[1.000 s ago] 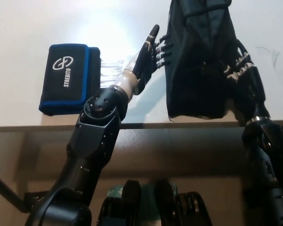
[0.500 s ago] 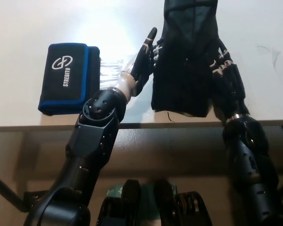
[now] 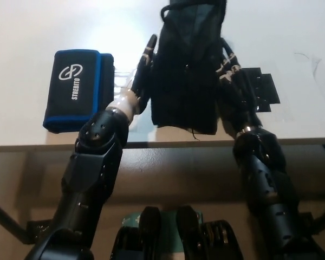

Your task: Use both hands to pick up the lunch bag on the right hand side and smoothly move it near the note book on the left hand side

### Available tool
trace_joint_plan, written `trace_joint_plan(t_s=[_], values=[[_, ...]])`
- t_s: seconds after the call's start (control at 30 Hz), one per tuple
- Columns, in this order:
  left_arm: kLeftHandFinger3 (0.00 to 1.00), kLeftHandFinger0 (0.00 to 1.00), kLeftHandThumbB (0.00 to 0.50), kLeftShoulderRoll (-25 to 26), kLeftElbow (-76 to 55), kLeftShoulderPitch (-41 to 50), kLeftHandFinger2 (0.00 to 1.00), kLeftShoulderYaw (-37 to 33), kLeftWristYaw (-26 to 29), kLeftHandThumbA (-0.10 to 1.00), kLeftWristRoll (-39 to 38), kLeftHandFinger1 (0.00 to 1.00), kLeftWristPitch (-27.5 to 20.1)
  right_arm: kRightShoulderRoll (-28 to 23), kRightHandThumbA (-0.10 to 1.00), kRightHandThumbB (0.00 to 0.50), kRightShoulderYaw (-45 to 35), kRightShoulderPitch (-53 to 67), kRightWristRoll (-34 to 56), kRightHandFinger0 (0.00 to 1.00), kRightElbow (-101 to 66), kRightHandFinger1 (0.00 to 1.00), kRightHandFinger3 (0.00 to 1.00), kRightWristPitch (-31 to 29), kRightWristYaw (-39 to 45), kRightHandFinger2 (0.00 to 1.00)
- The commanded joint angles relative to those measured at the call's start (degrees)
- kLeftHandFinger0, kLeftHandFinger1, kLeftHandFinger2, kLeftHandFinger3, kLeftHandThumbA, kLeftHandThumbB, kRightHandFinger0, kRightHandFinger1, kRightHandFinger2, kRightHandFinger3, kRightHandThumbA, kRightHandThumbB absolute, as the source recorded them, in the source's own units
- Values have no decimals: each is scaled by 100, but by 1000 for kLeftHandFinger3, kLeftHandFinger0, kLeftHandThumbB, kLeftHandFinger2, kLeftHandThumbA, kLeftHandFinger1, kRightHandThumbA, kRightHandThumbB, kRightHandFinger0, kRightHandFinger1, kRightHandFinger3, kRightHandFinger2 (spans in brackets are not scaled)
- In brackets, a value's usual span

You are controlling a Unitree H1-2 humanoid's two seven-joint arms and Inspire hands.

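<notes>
Black fabric lunch bag, head view: held up between both hands, hanging clear above the pale worktop. Over the last second it has travelled leftward across the picture, and both arms with it; the carry appears well under way. Left hand: pressed flat against the bag's left side, fingers straight. Right hand: against the bag's right side, fingers grasping the fabric. Blue-edged black notebook, marked STREBITO: lying flat near the worktop's front edge, just left of the left hand. Dark flat patch: on the worktop, right of the bag. Obstruction: none visible between bag and notebook except the left forearm itself.
</notes>
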Motion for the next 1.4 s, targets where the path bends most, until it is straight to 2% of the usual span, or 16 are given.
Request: trace_joint_plan(t_s=[0.0,0.1,0.2,0.23,0.4,0.47,0.63,0.87,1.03,1.07,1.13,1.17,1.23,1.27,1.3,1.37], values=[[1000,1000,387,-42,-426,-123,1000,-32,-158,1000,-135,1000,-333,313,1000,356,181,-560,-43,1000,226,1000,1000,-131,447,1000],[1000,1000,394,83,-657,49,1000,-32,-62,1000,-2,1000,-383,429,1000,349,165,-704,-29,1000,523,1000,1000,-204,497,1000],[1000,1000,422,165,-805,154,1000,-25,-89,1000,-11,1000,-350,499,1000,353,162,-791,-65,1000,689,1000,1000,-282,483,1000],[1000,1000,405,192,-916,232,1000,-1,-85,1000,-34,1000,-373,546,1000,357,180,-816,-89,1000,711,1000,1000,-289,463,1000],[1000,1000,394,359,-1322,451,1000,31,292,1000,242,1000,-349,693,1000,366,187,-999,-103,1000,913,1000,1000,-300,493,1000],[1000,1000,355,392,-1403,516,1000,77,345,1000,225,1000,-402,762,1000,363,206,-1041,-143,1000,946,1000,1000,-273,434,1000],[1000,1000,357,499,-1676,665,1000,181,392,1000,172,1000,-348,941,1000,350,215,-1170,-164,1000,1120,1000,1000,-315,442,1000],[1000,1000,321,534,-1899,769,1000,352,513,1000,53,1000,-339,1103,1000,341,297,-1357,-292,1000,1313,1000,1000,-407,384,1000],[1000,1000,325,611,-1892,800,1000,401,456,1000,20,1000,-297,1070,1000,343,309,-1342,-350,1000,1385,1000,1000,-501,333,1000],[1000,1000,326,643,-1888,798,1000,391,453,1000,57,1000,-290,1032,1000,353,362,-1326,-485,1000,1385,1000,1000,-624,185,1000],[1000,1000,362,803,-1850,792,1000,255,475,1000,369,1000,-392,808,1000,387,896,-1220,-1618,1000,1290,1000,1000,-1225,-809,1000],[1000,1000,364,828,-1848,791,1000,231,478,1000,417,1000,-399,777,1000,388,980,-1210,-1792,1000,1282,1000,1000,-1305,-975,1000],[1000,1000,386,1039,-1854,791,1000,60,340,1000,632,1000,-486,501,1000,312,1471,-1055,-2917,1000,978,1000,1000,-1364,-2017,1000],[1000,1000,391,1112,-1868,776,1000,15,324,1000,714,1000,-499,428,1000,289,1500,-1042,-3030,1000,929,1000,1000,-1364,-2177,1000],[1000,1000,425,1237,-1923,790,1000,-66,351,1000,911,1000,-404,363,1000,268,1412,-985,-2946,1000,825,1000,1000,-1364,-2157,1000],[1000,1000,413,1482,-1995,821,1000,-194,393,1000,1266,1000,-393,215,1000,306,1358,-870,-3005,1000,603,1000,1000,-1364,-2259,1000]])
